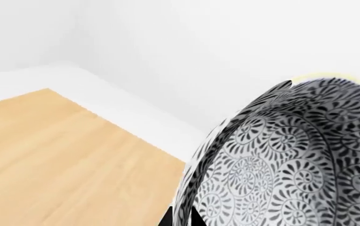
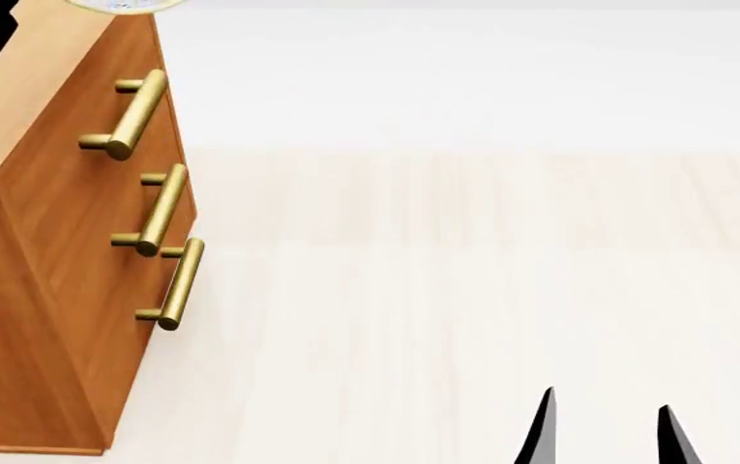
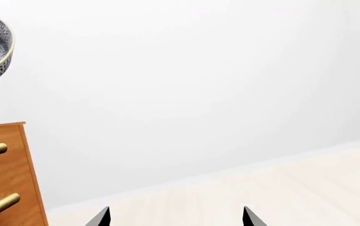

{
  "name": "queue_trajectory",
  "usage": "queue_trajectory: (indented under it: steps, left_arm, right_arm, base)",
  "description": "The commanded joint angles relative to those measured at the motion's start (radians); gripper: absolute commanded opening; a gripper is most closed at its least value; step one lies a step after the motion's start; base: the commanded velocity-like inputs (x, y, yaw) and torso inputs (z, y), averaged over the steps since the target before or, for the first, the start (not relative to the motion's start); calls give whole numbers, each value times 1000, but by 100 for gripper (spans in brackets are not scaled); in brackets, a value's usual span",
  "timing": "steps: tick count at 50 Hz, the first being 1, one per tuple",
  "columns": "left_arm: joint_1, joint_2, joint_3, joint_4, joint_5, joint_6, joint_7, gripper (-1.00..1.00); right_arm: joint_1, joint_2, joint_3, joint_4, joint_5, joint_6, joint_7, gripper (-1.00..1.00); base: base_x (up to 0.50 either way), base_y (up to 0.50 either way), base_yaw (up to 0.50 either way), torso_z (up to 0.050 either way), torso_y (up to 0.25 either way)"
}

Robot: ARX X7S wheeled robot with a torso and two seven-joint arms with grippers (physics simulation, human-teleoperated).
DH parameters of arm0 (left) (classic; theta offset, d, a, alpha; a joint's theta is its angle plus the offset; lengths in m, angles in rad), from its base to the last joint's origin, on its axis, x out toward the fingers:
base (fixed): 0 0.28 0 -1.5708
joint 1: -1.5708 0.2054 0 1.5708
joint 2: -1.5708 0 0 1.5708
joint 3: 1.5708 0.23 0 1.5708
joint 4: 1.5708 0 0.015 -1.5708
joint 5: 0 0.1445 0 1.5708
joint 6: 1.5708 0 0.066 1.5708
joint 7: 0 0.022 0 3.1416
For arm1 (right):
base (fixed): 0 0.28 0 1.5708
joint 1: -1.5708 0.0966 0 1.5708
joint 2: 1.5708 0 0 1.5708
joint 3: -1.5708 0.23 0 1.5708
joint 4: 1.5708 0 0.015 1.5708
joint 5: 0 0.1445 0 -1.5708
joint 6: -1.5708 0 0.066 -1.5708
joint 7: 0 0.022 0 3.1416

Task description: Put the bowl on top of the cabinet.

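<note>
Open floor (image 2: 473, 290) is seen across the frame's middle and right; the left is blocked by the cabinet (image 2: 47, 290), its top (image 1: 60, 160) apparently bare.

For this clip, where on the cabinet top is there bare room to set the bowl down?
The left wrist view shows the cabinet's light wood top bare from its back edge by the white wall toward the camera; the bowl, tilted, fills the right side of the view. From the right wrist view, the bowl hangs above the cabinet, not yet resting. The head view shows only a strip.
</note>
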Motion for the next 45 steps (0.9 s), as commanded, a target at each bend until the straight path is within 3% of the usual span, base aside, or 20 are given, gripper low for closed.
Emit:
queue_trajectory:
  steps: [1,19,34,45]
  left_arm:
    - [2,-8,-343,1,283,-33,23,-100]
    - [-1,-20,-690,1,549,3,-4,-100]
    - [-6,-31,-823,1,629,56,-47,-100]
    - [-1,-57,-925,1,650,4,-37,-100]
  right_arm:
    - [-2,0,-2,0,-3,-2,3,100]
    - [0,-1,-7,6,-6,-4,2,100]
    - [5,1,-9,9,-4,-2,1,100]
    - [5,2,-8,10,-4,-2,5,100]
  base:
    - [0,0,0,0,0]
    - [0,0,0,1,1]
    - [0,0,0,0,0]
    - [0,0,0,0,1]
